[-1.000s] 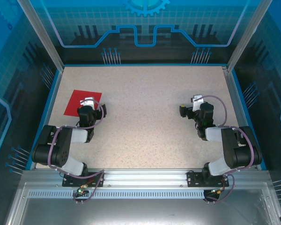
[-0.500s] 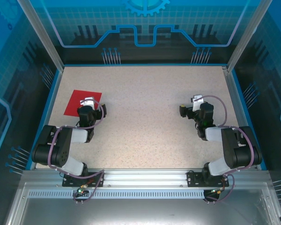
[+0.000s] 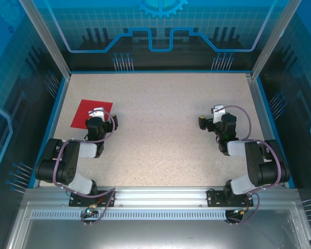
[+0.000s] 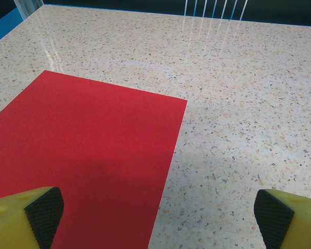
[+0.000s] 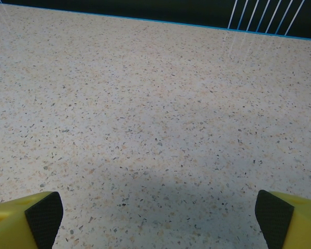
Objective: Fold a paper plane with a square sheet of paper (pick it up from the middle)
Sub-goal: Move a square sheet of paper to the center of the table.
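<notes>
Nothing moved since a second ago: left gripper (image 4: pixel 158 215) hangs wide open, empty, straddling the right edge of the flat square sheet of paper (image 4: pixel 83 155) at table (image 3: pixel 160 119) far-left, probably pre-pick staging, while right gripper (image 5: pixel 158 215) idles open, empty, well apart.

Site: robotics lab test cell | speckled beige stone-look tabletop (image 3: pixel 160 135), blue-rimmed | silver aluminium frame posts (image 3: pixel 44 39) | blue printed backdrop panel with gear graphic (image 3: pixel 160 6) | slotted aluminium base rail (image 3: pixel 160 196) carrying two black-and-grey robot arms (image 3: pixel 67 166)
</notes>
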